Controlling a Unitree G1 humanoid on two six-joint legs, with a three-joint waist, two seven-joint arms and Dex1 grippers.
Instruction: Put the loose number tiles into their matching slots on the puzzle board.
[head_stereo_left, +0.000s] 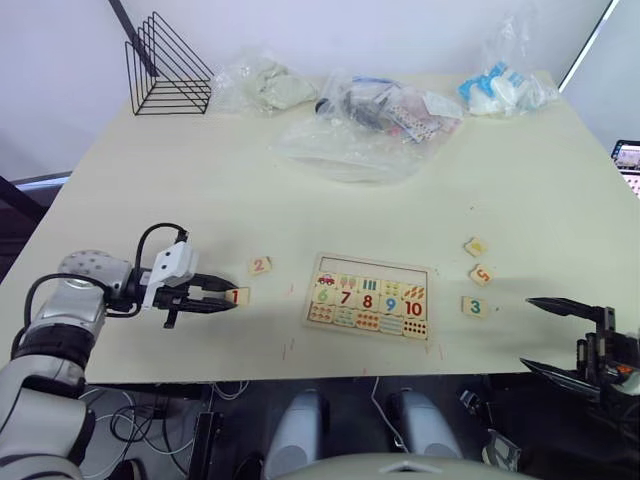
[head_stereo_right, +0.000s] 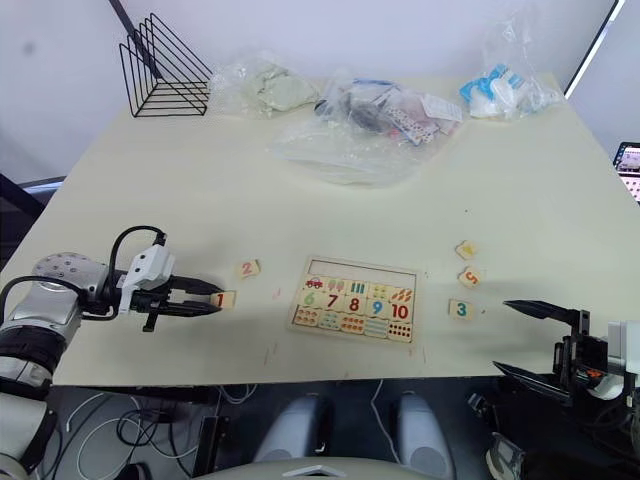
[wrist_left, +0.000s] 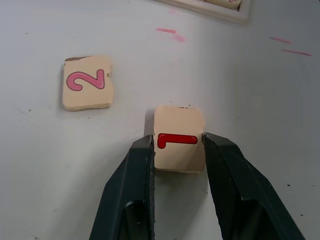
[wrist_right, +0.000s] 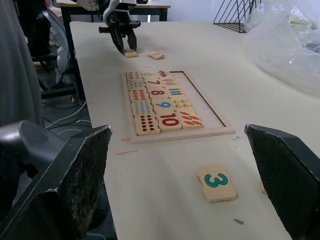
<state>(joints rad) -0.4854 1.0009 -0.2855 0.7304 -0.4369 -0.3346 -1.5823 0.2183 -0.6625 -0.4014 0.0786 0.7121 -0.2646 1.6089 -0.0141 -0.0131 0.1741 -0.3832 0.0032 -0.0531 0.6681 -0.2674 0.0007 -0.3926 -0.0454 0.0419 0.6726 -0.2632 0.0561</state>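
Observation:
The puzzle board (head_stereo_left: 318, 262) lies near the table's front edge, and its far row of slots (head_stereo_left: 375, 266) is bare pale wood. Left of the board, my left gripper (head_stereo_left: 232, 297) is low on the table. Its two fingers press both sides of the red 1 tile (wrist_left: 179, 145), which rests on the surface. The pink 2 tile (head_stereo_left: 260, 265) lies just beyond it. Right of the board lie the green 3 tile (head_stereo_left: 475, 306), the 5 tile (head_stereo_left: 481, 274) and one further tile (head_stereo_left: 476, 246). My right gripper (head_stereo_left: 527, 332) hangs open off the table's front right corner.
A black wire rack (head_stereo_left: 168, 68) stands at the far left corner. Several clear plastic bags (head_stereo_left: 360, 125) with odds and ends spread along the back of the table. Red pen marks dot the surface in front of the board.

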